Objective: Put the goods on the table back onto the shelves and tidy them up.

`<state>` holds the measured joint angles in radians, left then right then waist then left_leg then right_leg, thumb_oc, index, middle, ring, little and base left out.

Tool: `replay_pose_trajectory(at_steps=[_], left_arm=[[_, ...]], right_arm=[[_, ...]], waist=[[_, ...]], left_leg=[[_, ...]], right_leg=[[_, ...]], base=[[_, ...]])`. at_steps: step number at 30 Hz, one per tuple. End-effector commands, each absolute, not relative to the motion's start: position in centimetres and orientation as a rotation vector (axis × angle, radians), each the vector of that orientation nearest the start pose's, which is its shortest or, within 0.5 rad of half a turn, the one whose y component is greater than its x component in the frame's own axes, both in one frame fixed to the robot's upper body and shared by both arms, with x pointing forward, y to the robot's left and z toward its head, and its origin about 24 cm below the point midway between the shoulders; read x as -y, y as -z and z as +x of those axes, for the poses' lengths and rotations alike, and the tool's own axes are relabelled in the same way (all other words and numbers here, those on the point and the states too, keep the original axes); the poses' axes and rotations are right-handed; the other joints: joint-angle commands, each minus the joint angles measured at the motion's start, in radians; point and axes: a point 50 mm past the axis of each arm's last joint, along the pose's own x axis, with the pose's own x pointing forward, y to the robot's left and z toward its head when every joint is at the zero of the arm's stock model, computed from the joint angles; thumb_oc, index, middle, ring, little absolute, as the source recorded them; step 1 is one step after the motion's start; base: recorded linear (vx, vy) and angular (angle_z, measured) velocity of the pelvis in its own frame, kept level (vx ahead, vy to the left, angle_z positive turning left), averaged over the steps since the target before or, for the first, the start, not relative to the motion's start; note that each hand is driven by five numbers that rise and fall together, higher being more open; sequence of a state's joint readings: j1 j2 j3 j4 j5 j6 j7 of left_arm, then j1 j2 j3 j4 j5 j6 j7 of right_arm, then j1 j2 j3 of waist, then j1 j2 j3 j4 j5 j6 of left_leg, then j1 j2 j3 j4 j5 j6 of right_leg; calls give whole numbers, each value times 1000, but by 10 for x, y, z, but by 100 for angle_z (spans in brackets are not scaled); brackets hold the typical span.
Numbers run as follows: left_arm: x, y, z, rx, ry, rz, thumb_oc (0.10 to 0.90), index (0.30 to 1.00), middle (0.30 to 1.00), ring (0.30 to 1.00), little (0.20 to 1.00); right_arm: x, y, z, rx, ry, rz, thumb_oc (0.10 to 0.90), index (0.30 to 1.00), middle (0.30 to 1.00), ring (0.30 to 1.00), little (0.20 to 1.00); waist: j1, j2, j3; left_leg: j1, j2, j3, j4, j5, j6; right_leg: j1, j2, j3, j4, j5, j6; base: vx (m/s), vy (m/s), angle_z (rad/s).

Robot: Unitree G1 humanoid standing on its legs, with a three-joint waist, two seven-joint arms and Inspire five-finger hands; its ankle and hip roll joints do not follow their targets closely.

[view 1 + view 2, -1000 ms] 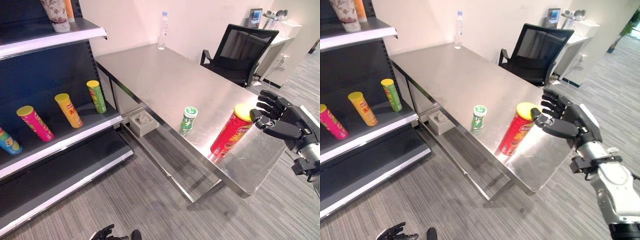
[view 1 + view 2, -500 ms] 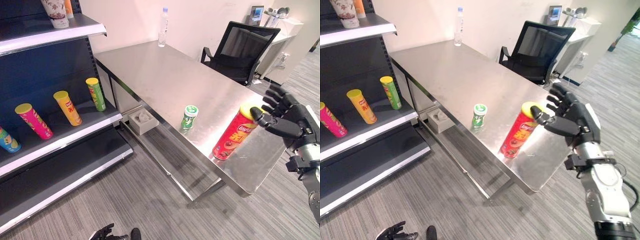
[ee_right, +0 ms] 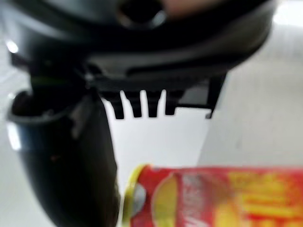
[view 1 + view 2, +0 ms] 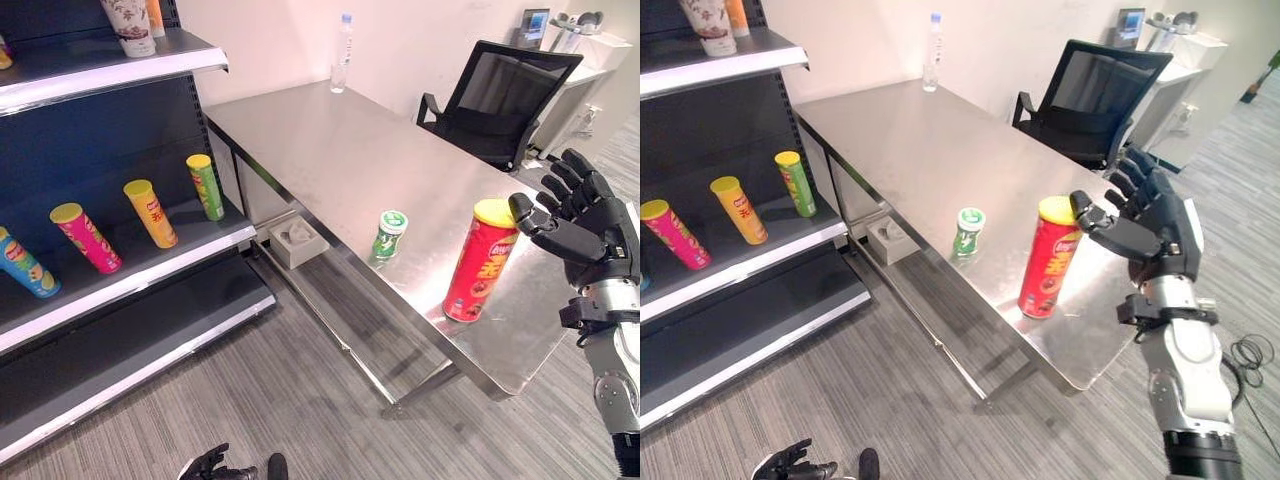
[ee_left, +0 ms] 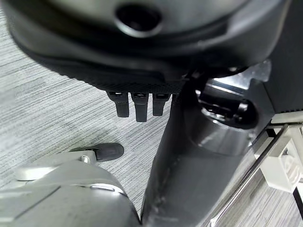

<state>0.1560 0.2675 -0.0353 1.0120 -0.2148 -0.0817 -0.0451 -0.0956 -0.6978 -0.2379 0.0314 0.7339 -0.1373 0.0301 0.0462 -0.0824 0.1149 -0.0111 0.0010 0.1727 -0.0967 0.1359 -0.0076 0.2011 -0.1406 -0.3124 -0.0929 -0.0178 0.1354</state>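
Observation:
A tall red chips can [image 4: 480, 262] with a yellow lid stands near the steel table's [image 4: 330, 140] front right corner. A small green can [image 4: 389, 235] stands to its left by the front edge. My right hand [image 4: 585, 225] hovers open just right of the red can's top, fingers spread, thumb pointing at the lid. In the right wrist view the can [image 3: 213, 196] lies beyond the thumb [image 3: 66, 161], with straight fingertips [image 3: 142, 106] above it. My left hand [image 4: 212, 466] hangs low over the floor, relaxed and holding nothing.
The dark shelf unit [image 4: 130, 290] at left holds green [image 4: 206, 187], orange [image 4: 150, 213], pink [image 4: 85, 238] and blue [image 4: 25, 268] cans on its middle board, with a cup [image 4: 130, 25] higher up. A water bottle [image 4: 343, 40] stands at the table's back, near a black chair [image 4: 500, 110].
The whole picture has shifted, so the camera moved. The red can, leaning before, now appears upright. My right hand stays open beside its lid, a little higher.

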Motion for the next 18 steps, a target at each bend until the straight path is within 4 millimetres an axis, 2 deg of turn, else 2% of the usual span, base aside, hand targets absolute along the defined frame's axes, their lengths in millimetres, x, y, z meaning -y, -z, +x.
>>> replay_pose_trajectory(at_steps=[1, 13, 18], left_arm=[[-256, 145, 87, -1032, -184, 91, 800, 900, 900, 900, 900], [-258, 144, 88, -1027, -183, 98, 800, 900, 900, 900, 900], [-257, 143, 91, -1010, -171, 97, 800, 900, 900, 900, 900]], right_arm=[[302, -234, 256, 737, 61, 40, 800, 900, 900, 900, 900], [306, -242, 248, 774, 87, -10, 800, 900, 900, 900, 900], [296, -250, 245, 773, -20, -58, 800, 900, 900, 900, 900]], waist=[[36, 7, -61], [35, 9, -64], [30, 8, -65]], left_leg=[[92, 79, -4, 9, -142, -64], [91, 79, -10, 9, -144, -66], [93, 80, -10, 9, -143, -68]], right_leg=[[-63, 1, -5, 6, 40, 32], [-60, 1, -13, 6, 36, 32], [-59, 2, -14, 6, 36, 32]], base=[[8, -1, 8], [2, -2, 2], [0, 0, 0]])
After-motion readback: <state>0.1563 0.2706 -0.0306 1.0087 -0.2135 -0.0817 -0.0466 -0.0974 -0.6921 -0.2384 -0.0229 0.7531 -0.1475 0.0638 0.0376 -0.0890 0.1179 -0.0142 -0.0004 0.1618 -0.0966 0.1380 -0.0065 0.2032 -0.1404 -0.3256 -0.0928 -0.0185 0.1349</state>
